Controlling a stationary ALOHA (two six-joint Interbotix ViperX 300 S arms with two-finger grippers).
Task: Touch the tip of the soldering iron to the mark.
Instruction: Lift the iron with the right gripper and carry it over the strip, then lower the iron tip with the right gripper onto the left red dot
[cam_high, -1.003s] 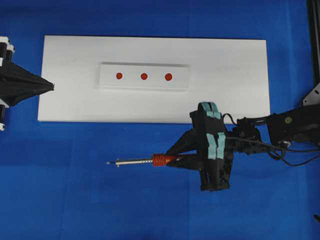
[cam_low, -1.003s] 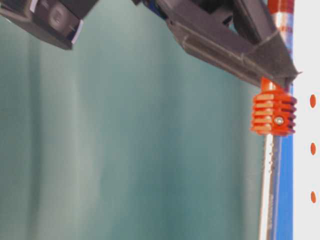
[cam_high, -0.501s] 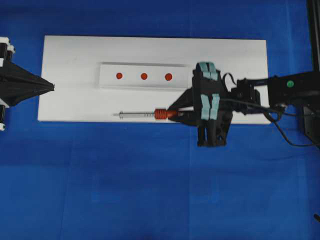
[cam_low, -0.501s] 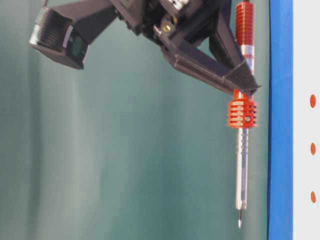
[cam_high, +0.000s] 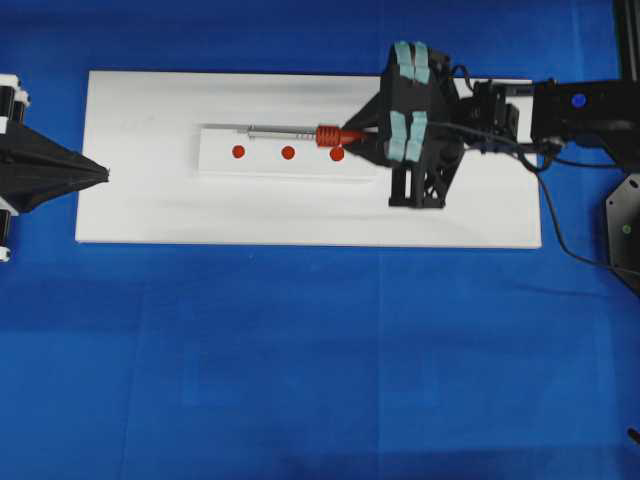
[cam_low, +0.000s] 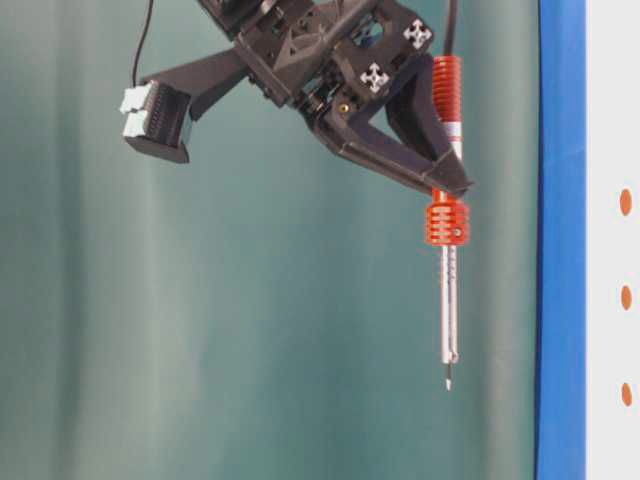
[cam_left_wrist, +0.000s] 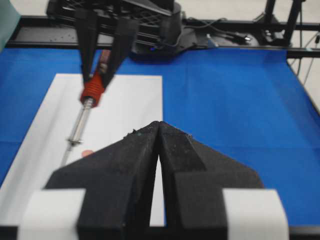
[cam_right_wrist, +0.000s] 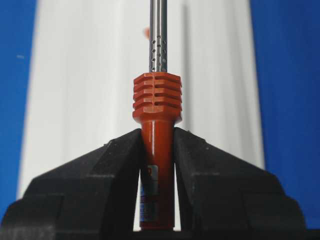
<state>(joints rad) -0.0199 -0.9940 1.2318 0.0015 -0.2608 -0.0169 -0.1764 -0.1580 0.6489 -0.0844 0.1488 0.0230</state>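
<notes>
Above the white board (cam_high: 300, 215), the right gripper (cam_high: 352, 134) pinches the soldering iron (cam_high: 325, 134) by its red-orange handle, its shaft running along the far edge of the raised strip (cam_high: 215, 165) with three red dots. The tip (cam_low: 447, 382) hangs clear of the board. At the board's left end, the left gripper (cam_high: 100, 175) has its fingers pressed together, holding nothing.

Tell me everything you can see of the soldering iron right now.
The slim soldering iron with a red-orange handle is clamped at its handle between the right gripper jaws. A ribbed red-orange collar leads into a thin silver metal shaft with small holes, ending in a fine dark tip. It lies roughly level above the white board, along the far edge of the raised strip with three red dots; the tip touches nothing.
</notes>
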